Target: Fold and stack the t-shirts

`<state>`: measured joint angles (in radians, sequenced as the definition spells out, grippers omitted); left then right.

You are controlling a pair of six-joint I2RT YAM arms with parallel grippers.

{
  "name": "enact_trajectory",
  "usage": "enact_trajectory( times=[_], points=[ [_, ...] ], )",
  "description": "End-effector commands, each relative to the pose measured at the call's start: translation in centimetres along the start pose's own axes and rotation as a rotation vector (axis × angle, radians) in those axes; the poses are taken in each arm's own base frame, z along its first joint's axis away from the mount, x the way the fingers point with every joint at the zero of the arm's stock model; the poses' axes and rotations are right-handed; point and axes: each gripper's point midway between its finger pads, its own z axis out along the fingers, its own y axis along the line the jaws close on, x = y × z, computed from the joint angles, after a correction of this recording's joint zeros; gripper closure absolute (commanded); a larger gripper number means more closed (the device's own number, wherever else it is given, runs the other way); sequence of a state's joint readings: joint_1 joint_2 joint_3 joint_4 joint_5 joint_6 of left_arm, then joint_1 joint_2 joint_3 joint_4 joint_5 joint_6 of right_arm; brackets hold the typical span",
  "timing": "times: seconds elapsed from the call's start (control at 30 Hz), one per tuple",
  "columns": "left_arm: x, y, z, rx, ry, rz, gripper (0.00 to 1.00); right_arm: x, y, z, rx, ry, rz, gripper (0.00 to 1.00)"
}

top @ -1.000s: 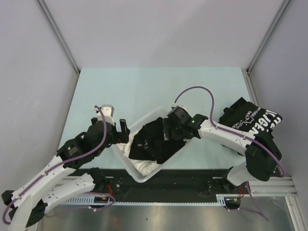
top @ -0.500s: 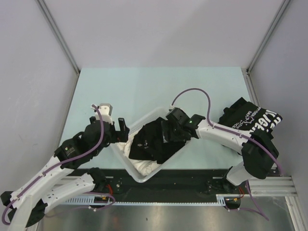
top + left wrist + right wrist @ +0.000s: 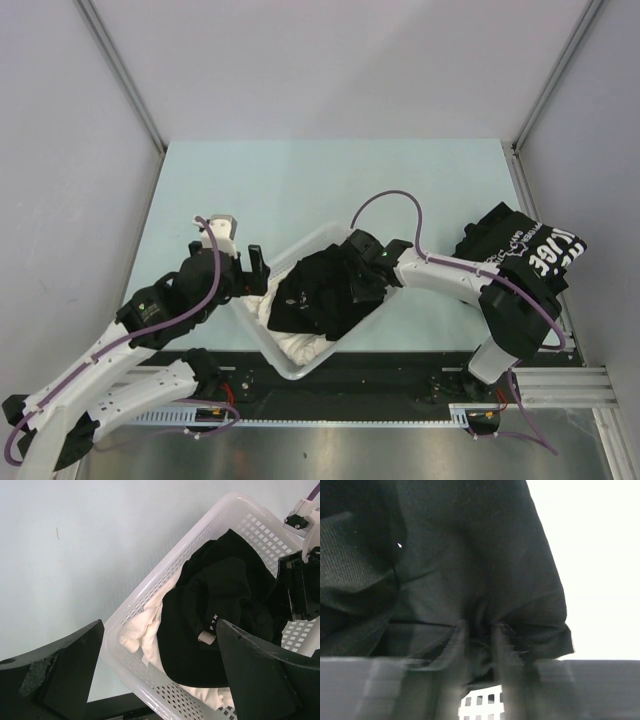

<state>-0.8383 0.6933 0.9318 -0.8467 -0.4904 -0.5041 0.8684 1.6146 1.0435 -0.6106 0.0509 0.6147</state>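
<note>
**Right end effector** (image 3: 477,632): the fingers are blurred in the wrist view. They sit close together with a puckered fold of the soft black t-shirt (image 3: 470,560) gathered between them. This reads as a pinch on the cloth, though the blur leaves some doubt.
- Over the last second it has pushed leftward and deeper into the white slotted plastic basket (image 3: 165,566).
- In the top view the wrist is now over the right end of the heap, and the purple cable (image 3: 388,195) has swung left with it.
- The shirt is not yet raised. It lies crumpled in the basket on top of a white cloth (image 3: 142,630), with a small neck label (image 3: 206,637) facing up.

**Left end effector** (image 3: 160,625): the fingers are spread wide and hold nothing. It hovers just beside the basket's left rim, and its position is almost unchanged across the second.

**Second shirt:** the black t-shirt with big white lettering (image 3: 535,250) lies bunched at the far right of the pale green counter (image 3: 300,190). It is well apart from the basket, unmoved and unfolded.

**Judgement:**
- The change is a reach turning into a grasp.
- The task is at an early stage, with nothing folded or stacked.
- The next move calls for a lift clear of the basket wall.
- The white cloth may drag up with the shirt, or the light basket may tip or slide.
- The left end effector looks placed to steady the rim.
</note>
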Motion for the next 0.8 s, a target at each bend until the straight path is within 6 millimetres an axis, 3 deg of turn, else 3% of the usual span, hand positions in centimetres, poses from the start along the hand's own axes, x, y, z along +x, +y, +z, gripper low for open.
enact_trajectory(
  times=[0.0,0.17,0.33,0.77],
  points=[
    [-2.0,-0.4,-0.6,0.017,-0.055,-0.019,0.01,0.5,0.5,0.3,-0.025,0.033,0.008,0.84],
    [-1.7,-0.3,-0.6,0.019,-0.051,-0.029,0.01,-0.4,1.1,-0.5,-0.073,0.003,0.023,1.0],
    [-1.3,-0.6,-0.1,0.023,-0.039,-0.03,0.0,-2.5,1.9,-2.3,-0.14,-0.079,0.037,1.0],
    [-0.5,-0.8,0.8,0.018,-0.017,-0.018,0.01,-10.7,4.2,-11.4,-0.265,-0.327,0.022,1.0]
  ],
)
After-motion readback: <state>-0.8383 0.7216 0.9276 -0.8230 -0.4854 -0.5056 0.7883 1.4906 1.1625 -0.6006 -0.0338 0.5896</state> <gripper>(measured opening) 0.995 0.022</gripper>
